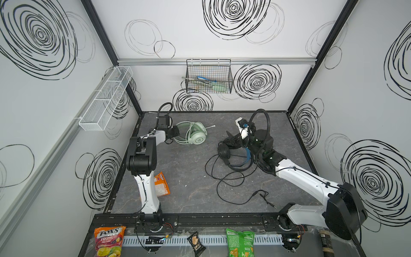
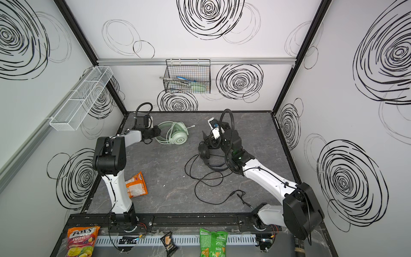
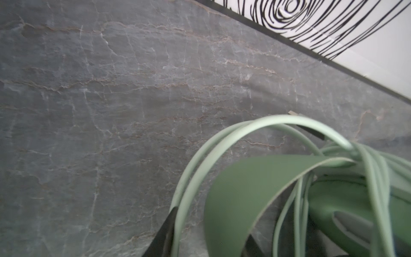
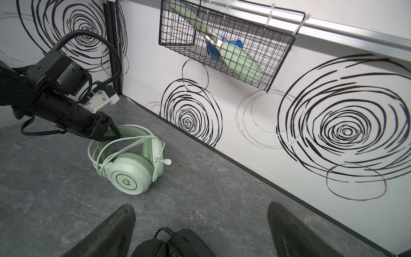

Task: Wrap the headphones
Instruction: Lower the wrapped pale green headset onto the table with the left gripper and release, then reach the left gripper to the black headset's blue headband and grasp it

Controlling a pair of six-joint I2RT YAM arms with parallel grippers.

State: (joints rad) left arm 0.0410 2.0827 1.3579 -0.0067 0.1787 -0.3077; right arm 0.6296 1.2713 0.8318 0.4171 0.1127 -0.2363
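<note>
Two headsets lie on the counter (image 1: 189, 189): the mint-green headset (image 1: 195, 134) just left of centre in both top views, its cable (image 4: 97, 153) coiled round the headband (image 4: 133, 131), and the black headset (image 1: 231, 153) to its right, its black cable (image 1: 224, 182) sprawled loose below it. I judge the left should back straight out without snagging a loop. Left pincer (image 3: 209, 224) stands part open, loosely straddling green cable loops and headband edge; right pincer (image 4: 201, 205) gapes wide, empty, just above a black earcup (image 4: 173, 244).
</note>
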